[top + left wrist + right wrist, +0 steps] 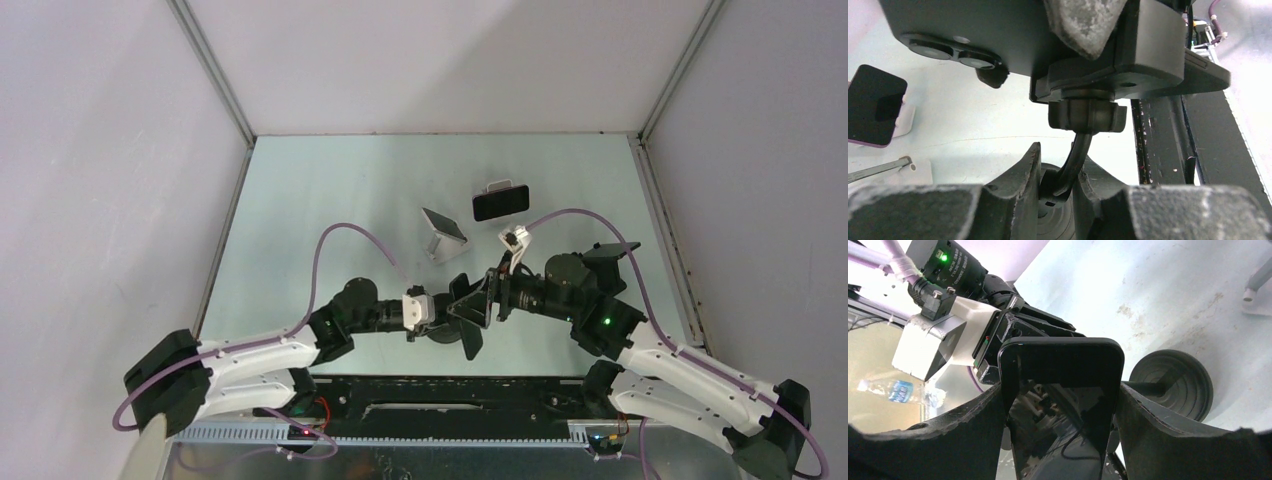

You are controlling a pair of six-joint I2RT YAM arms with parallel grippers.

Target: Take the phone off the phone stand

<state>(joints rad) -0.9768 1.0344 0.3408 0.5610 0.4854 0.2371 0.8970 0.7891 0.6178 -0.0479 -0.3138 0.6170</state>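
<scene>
We see the phone seated in the black phone stand, near the front middle of the table. The right gripper is clamped on its two long edges. The left gripper is closed around the thin neck of the stand, and we think this steadies it. The phone is probably stiff and light, with smooth glass that can slip, so the edges are a good place to hold. The left wrist view shows the cradle behind the phone. The top view shows a second phone and a silver stand further back.
</scene>
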